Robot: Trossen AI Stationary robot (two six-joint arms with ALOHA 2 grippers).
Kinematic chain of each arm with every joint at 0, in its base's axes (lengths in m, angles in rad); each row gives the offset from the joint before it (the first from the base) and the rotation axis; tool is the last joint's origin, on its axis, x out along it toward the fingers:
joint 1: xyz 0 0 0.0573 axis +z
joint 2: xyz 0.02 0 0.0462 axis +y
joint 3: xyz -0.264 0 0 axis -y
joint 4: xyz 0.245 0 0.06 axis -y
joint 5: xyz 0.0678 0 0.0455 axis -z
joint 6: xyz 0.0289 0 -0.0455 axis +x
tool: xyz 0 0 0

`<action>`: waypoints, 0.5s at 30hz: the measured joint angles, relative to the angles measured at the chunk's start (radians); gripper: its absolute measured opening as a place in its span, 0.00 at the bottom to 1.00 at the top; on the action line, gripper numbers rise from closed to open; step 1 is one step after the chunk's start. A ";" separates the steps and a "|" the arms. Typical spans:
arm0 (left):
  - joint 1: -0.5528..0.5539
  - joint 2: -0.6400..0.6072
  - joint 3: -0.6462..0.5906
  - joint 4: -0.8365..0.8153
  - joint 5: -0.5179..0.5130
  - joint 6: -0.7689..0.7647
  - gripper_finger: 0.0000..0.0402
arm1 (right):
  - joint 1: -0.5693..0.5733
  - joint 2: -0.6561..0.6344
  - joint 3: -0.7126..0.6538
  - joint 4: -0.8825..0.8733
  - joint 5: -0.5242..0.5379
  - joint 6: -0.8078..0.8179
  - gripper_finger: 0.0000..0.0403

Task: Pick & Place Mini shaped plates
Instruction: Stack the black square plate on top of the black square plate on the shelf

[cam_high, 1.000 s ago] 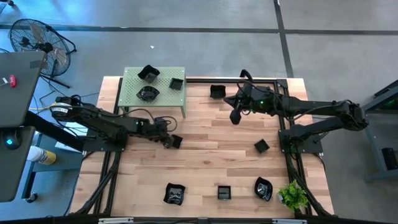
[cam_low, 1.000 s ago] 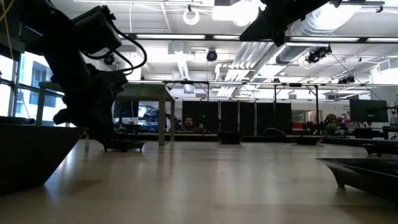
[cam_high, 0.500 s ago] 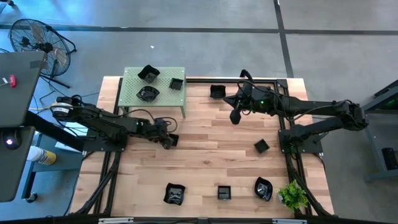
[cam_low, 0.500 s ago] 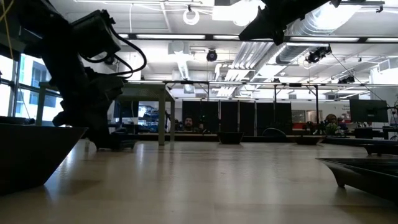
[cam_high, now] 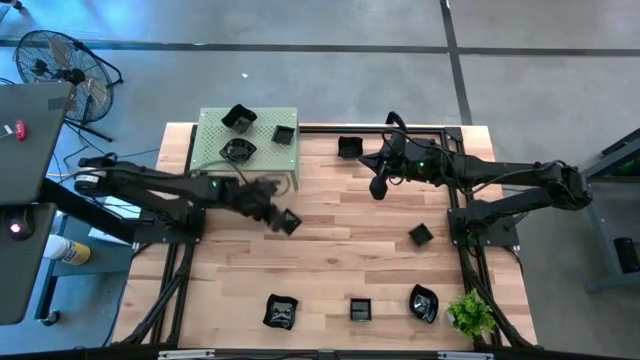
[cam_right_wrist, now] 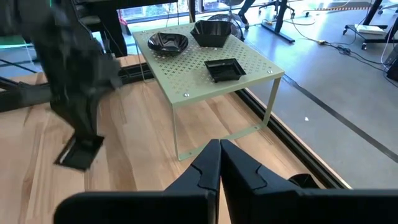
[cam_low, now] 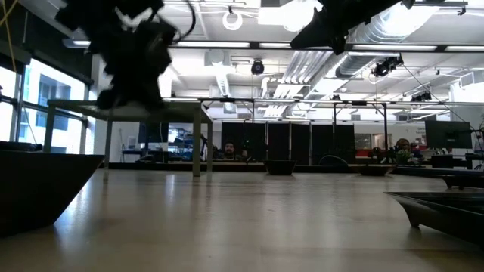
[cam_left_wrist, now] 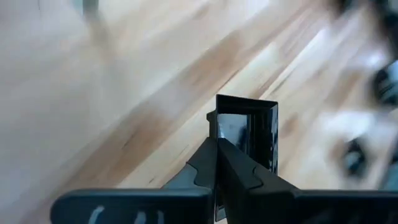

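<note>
Square mini plate [cam_high: 289,222] pinched by left gripper [cam_high: 282,220], lifted clear above table [cam_high: 330,245], right gripper [cam_high: 378,188] closed.

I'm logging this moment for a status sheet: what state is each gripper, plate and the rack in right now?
Left gripper: shut on square plate, lifted off the table.
Right gripper: shut, empty, held above the table.
Green rack: upright, three plates on top.
Round plate: resting on the rack.
Plates near the front edge: lying on the table, untouched.

probably robotics lab: open hall, exposed ceiling ducts [cam_low: 393,30], concrete floor [cam_high: 330,75], floor fan [cam_high: 60,65].
</note>
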 joint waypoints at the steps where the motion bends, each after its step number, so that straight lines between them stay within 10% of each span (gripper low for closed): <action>1: 0.022 -0.017 0.038 -0.024 0.000 0.005 0.01 | 0.000 0.000 0.000 0.000 0.001 0.000 0.01; 15: 0.640 0.041 0.493 -0.332 0.139 0.263 0.00 | 0.000 0.000 0.000 0.006 -0.001 -0.017 0.01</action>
